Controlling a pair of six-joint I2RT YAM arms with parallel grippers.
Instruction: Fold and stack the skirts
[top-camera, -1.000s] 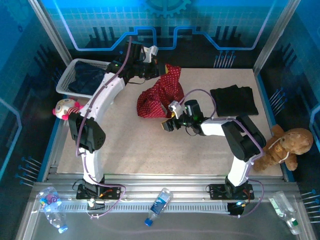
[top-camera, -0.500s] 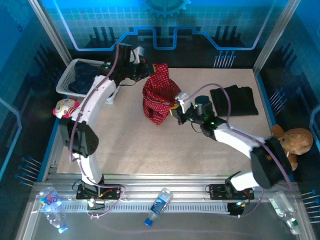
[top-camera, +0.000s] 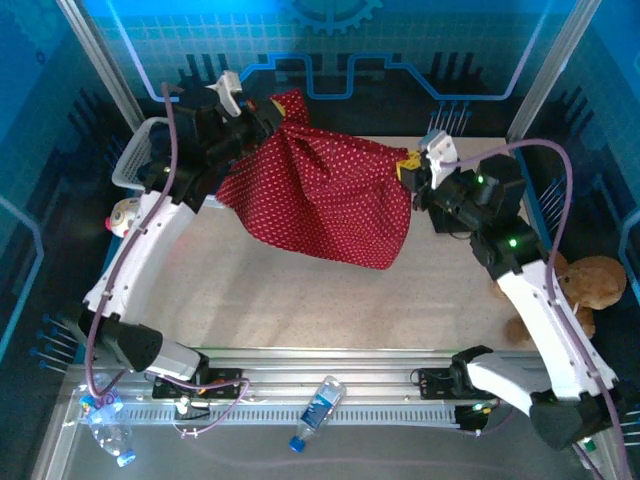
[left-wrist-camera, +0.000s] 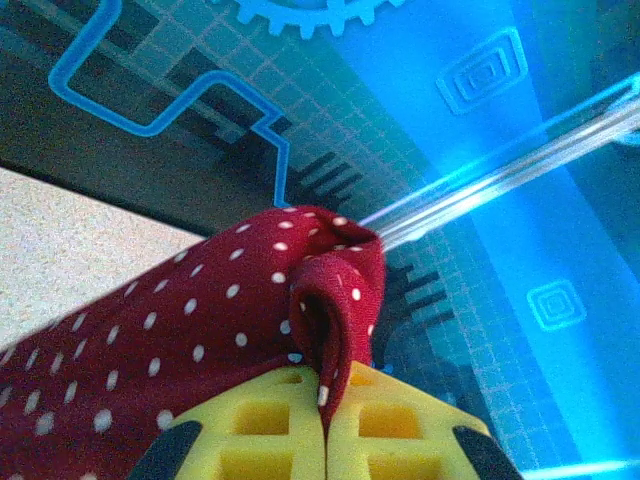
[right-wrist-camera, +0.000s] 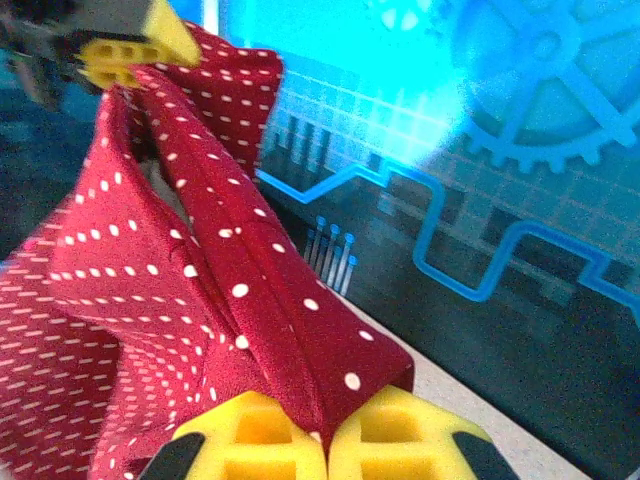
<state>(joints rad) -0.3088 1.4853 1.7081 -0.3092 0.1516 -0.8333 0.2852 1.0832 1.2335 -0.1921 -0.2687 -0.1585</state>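
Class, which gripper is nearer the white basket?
Left. The left gripper, shut on the skirt, is just right of the basket. The right gripper, shut on the skirt's other end, is far off to its right.

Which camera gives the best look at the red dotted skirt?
The top view: the whole red skirt hangs stretched between the left claw and right claw. Each wrist view gives a close-up of one pinched corner.
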